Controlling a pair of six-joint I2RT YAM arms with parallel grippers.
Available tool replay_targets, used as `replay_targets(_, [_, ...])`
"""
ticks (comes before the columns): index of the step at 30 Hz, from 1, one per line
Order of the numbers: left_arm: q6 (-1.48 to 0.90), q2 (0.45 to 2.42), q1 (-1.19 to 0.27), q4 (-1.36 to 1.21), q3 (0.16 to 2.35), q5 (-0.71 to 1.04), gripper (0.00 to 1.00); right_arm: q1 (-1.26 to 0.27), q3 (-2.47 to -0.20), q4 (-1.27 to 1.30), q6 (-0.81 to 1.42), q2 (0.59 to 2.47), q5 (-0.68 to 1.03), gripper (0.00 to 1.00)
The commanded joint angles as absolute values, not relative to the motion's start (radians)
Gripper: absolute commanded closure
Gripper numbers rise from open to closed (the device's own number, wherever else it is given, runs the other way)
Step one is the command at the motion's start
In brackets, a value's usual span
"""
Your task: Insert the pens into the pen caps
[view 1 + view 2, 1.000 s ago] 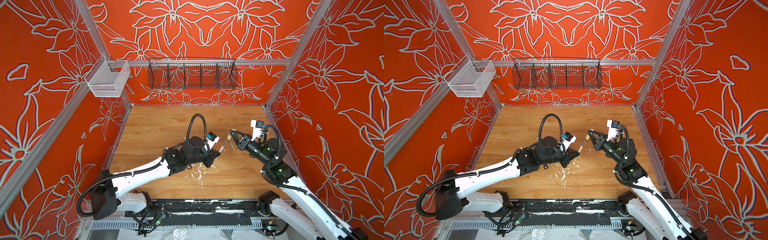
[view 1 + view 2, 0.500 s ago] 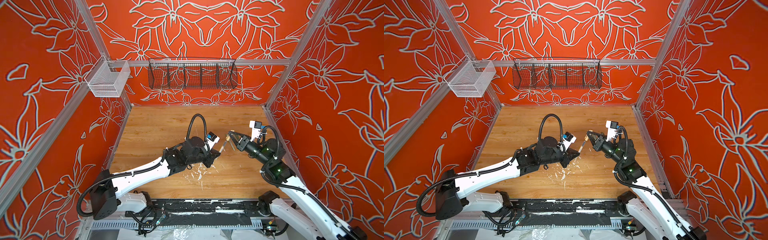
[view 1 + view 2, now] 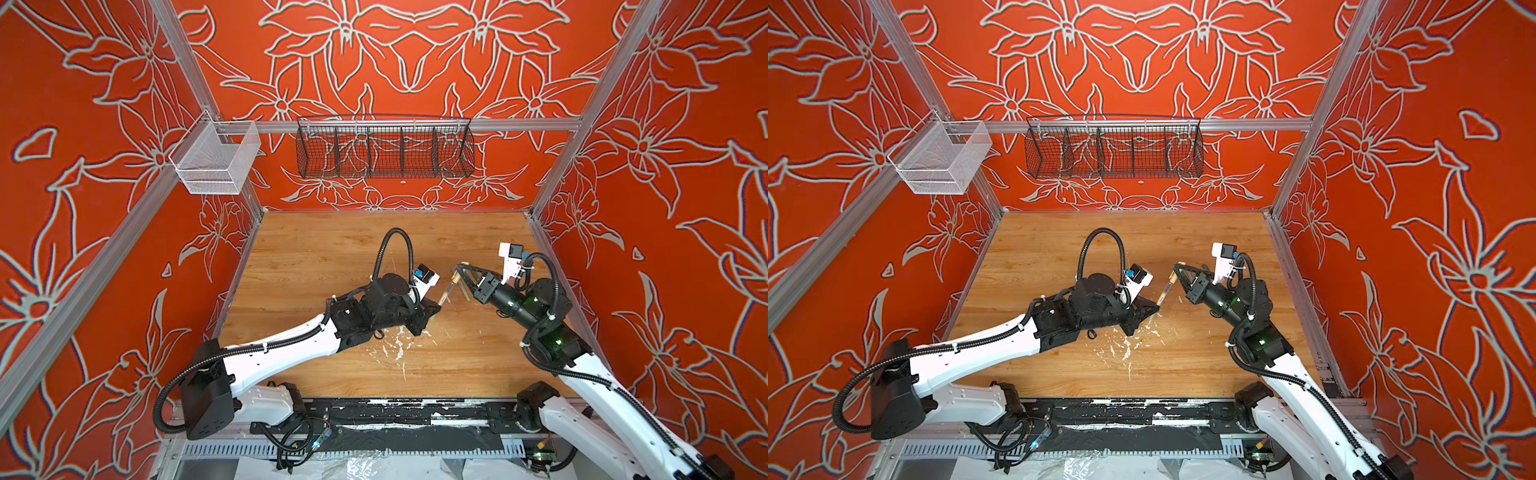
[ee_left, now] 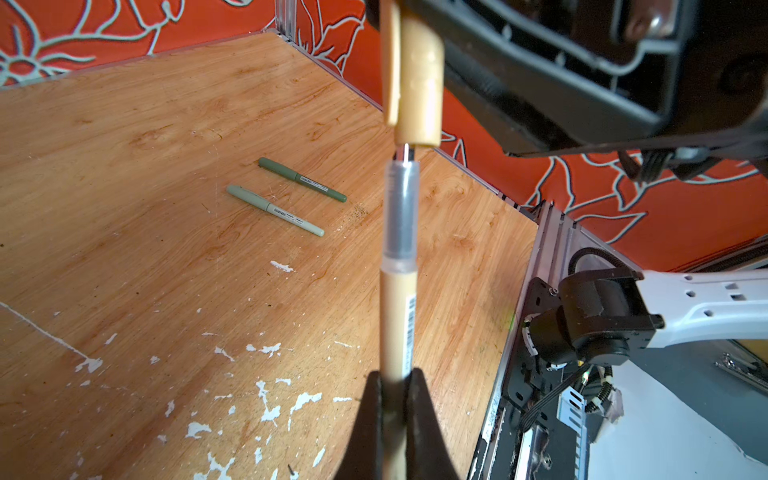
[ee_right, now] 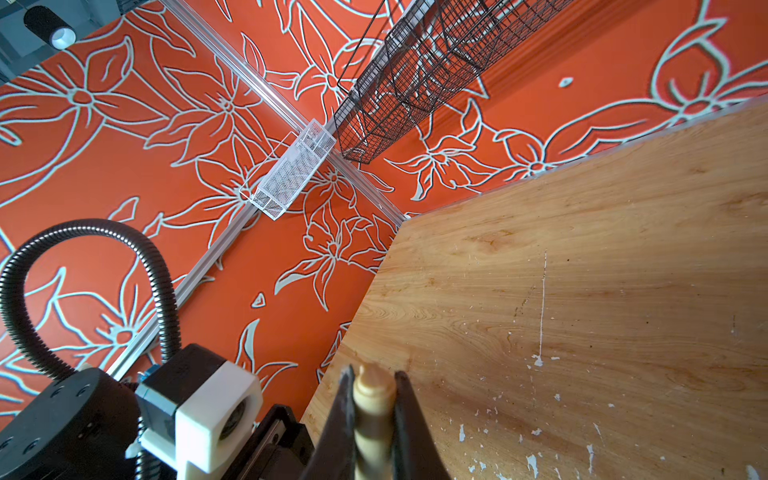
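Observation:
My left gripper is shut on the barrel of the beige pen, which points up and away from it. My right gripper is shut on the beige pen cap. In the left wrist view the pen's narrow tip sits just inside the mouth of that cap, with the clear grip section still outside. Both top views show the pen bridging the left gripper and right gripper above mid-table. A dark green pen and a pale green pen lie side by side on the table, each seemingly capped.
The wooden table has white paint flecks near its front middle. A black wire basket hangs on the back rail and a white mesh basket on the left wall. Red patterned walls close in three sides.
The right arm has edged slightly left toward the pen. Both grips hold as before and the left arm has hardly moved.

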State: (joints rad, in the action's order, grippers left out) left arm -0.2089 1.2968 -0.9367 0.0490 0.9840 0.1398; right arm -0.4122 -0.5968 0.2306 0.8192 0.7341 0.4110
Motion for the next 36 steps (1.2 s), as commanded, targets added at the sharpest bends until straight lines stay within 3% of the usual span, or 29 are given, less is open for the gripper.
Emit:
replay_targets(1, [-0.206, 1.292, -0.93, 0.035, 1.023, 0.104, 1.0, -0.42, -0.61, 0.155, 0.797, 0.72, 0.443, 1.0])
replay_targets(17, [-0.199, 1.273, -0.93, 0.02, 0.996, 0.149, 1.0, -0.416, -0.698, 0.095, 0.736, 0.728, 0.332, 1.0])
replay_targets(36, [-0.193, 1.266, -0.93, 0.009, 0.989, 0.152, 1.0, -0.415, -0.678, 0.153, 0.792, 0.728, 0.373, 1.0])
